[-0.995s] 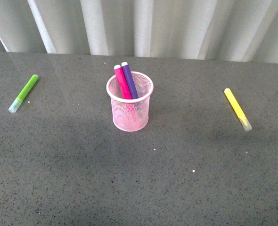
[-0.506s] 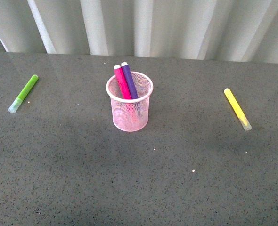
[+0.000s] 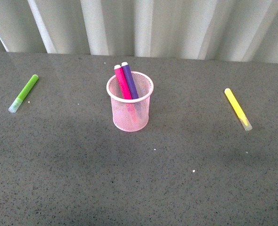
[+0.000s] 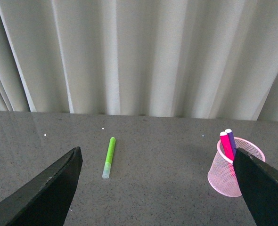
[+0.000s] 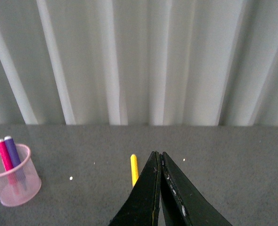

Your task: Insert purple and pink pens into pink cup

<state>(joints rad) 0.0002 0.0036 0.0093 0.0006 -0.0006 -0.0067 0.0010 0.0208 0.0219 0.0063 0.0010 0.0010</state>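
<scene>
The pink cup [image 3: 130, 107] stands upright in the middle of the grey table. The pink pen [image 3: 122, 82] and the purple pen [image 3: 129, 81] lean inside it, tops above the rim. The cup [image 4: 231, 172] and both pens also show in the left wrist view, beside one finger. My left gripper [image 4: 160, 186] is open and empty, jaws wide apart. My right gripper [image 5: 159, 162] is shut and empty; the cup [image 5: 14, 181] shows far off to its side. Neither arm shows in the front view.
A lime green marker [image 3: 23, 93] lies at the table's left, also in the left wrist view [image 4: 109, 157]. A yellow marker [image 3: 237, 108] lies at the right, partly hidden behind my right fingers [image 5: 134, 168]. A pleated white curtain [image 3: 139, 26] backs the table.
</scene>
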